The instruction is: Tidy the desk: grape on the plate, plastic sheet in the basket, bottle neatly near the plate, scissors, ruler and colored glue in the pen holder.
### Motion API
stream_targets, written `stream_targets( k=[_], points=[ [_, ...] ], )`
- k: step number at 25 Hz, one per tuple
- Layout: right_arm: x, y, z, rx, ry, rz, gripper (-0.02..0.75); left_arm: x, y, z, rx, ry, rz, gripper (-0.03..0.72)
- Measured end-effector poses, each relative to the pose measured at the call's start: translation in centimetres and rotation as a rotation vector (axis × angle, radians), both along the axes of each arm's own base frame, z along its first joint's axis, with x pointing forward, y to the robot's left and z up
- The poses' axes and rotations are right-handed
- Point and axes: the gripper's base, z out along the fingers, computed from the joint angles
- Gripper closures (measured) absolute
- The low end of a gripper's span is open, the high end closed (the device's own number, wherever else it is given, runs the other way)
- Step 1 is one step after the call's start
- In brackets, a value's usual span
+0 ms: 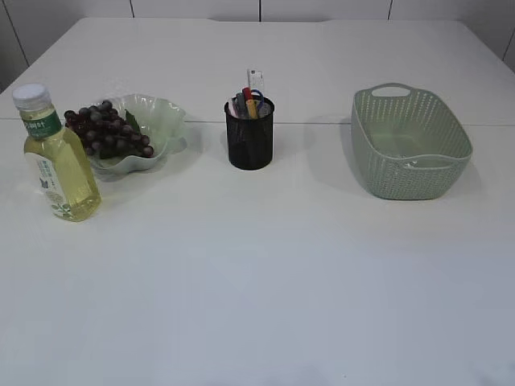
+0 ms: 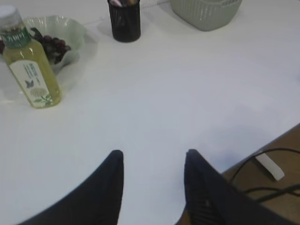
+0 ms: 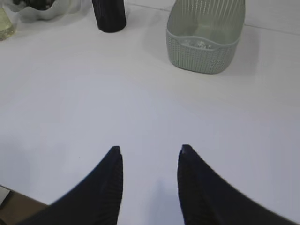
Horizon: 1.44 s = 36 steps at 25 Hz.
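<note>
Nearest the cameras, both tools sit pulled back at the table's near edge: the left gripper (image 2: 152, 161) has its jaws spread and empty over bare tabletop, and the right gripper (image 3: 149, 157) is likewise released, holding nothing. Neither arm shows in the exterior view, which fits a parked, out-of-the-way pose. From the centre of the table (image 1: 265, 281), the bottle (image 1: 55, 153) stands upright at about 10 o'clock, just beside the plate (image 1: 161, 121); judged deliberate, label forward, close enough to count as "neatly near". The grape (image 1: 105, 129) bunch lies in the plate, slightly farther back. At 12 o'clock the pen holder (image 1: 249, 137) stands upright with the ruler (image 1: 255, 80) projecting tallest and red, yellow and blue items beside it; scissors and glue are presumably among these, though too small to tell apart. At 2 o'clock the basket (image 1: 410, 145) holds something pale and clear at its bottom (image 3: 199, 44), likely the plastic sheet. Judgement: every item appears sorted; task reads as essentially complete.
</note>
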Motion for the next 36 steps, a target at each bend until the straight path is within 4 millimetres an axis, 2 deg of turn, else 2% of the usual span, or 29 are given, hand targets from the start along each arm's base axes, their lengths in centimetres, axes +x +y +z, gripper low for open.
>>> stream_targets(
  k=[5, 9, 27, 36],
  points=[
    [-2.5, -0.6, -2.0, -0.008, -0.088, -0.011, 0.418, -1.2, 0.5, -1.9, 0.008, 0.003, -0.006, 0.371],
    [-2.4, -0.7, -3.5, -0.032, -0.014, -0.013, 0.418, -1.2, 0.6, -2.0, 0.007, 0.002, -0.007, 0.371],
    [-2.4, -0.7, -3.7, -0.022, -0.002, -0.02, 0.418, -1.0, 0.8, -2.1, -0.01, 0.021, 0.061, 0.371],
    [-2.4, -0.7, -3.7, -0.02, -0.002, -0.021, 0.42, -0.9, 0.6, -2.1, -0.013, 0.02, 0.299, 0.377]
  ],
)
